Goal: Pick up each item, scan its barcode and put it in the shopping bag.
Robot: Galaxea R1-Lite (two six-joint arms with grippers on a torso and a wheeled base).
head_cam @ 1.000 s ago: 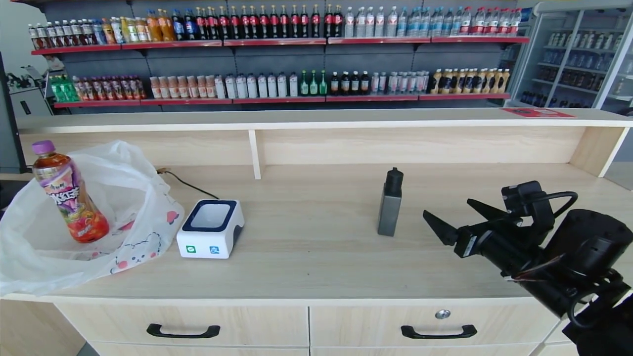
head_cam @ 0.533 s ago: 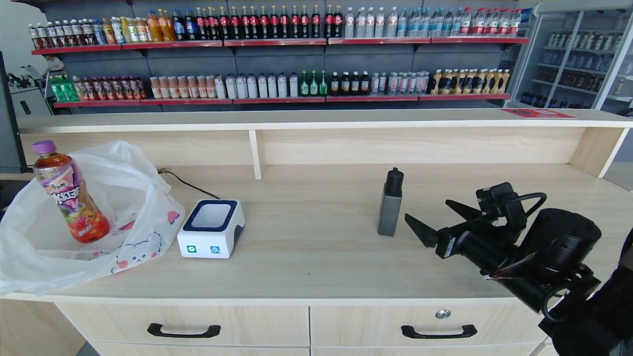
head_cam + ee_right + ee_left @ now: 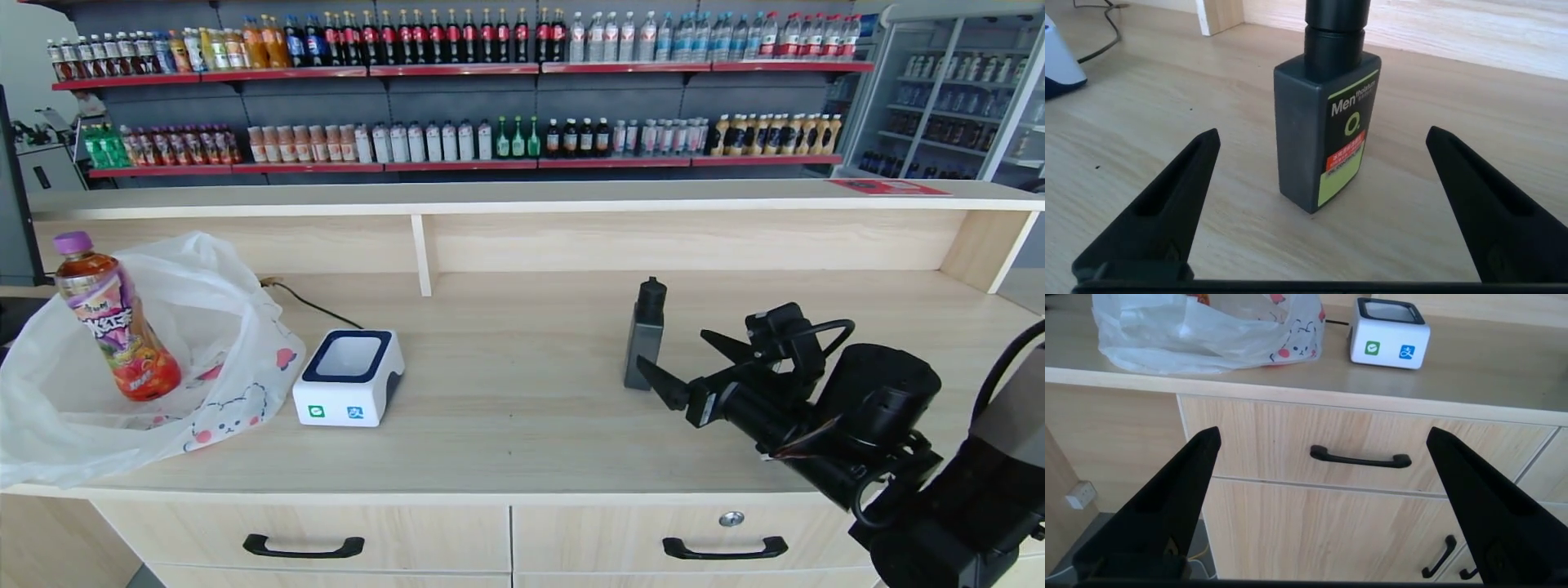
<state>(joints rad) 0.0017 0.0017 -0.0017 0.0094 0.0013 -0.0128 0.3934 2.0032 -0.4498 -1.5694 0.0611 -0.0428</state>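
Leftward across the counter [image 3: 506,425] is where the right arm has travelled over the last second, bringing the right gripper [image 3: 673,351] from well short of the grey bottle [image 3: 644,343] to just beside it, while the bottle, the scanner [image 3: 349,377] and the shopping bag [image 3: 245,359] have kept their places. From the head, the grey bottle stands upright with its black cap on, right of the counter's middle; the right gripper's jaws are spread wide with nothing in them, and the nearer fingertip overlaps the bottle's lower right edge, though I cannot tell whether it touches. Far to the left the bag lies open and crumpled, an orange drink bottle [image 3: 114,327] with a purple cap leaning inside it, and the white scanner sits just beside the bag's right side, its cable [image 3: 314,309] running back toward the counter's rear wall. From the left wrist, the left gripper [image 3: 1323,433] is held higher than the counter top, in front of its edge, facing a drawer front with a black handle [image 3: 1360,459]; its jaws are wide apart and empty, and the bag [image 3: 1208,335] and scanner [image 3: 1388,343] sit on the counter beyond. From the right wrist, the grey bottle [image 3: 1306,122], showing a green label, stands ahead of the right gripper [image 3: 1323,135], centred between its two spread fingers [image 3: 1167,204] and touched by neither
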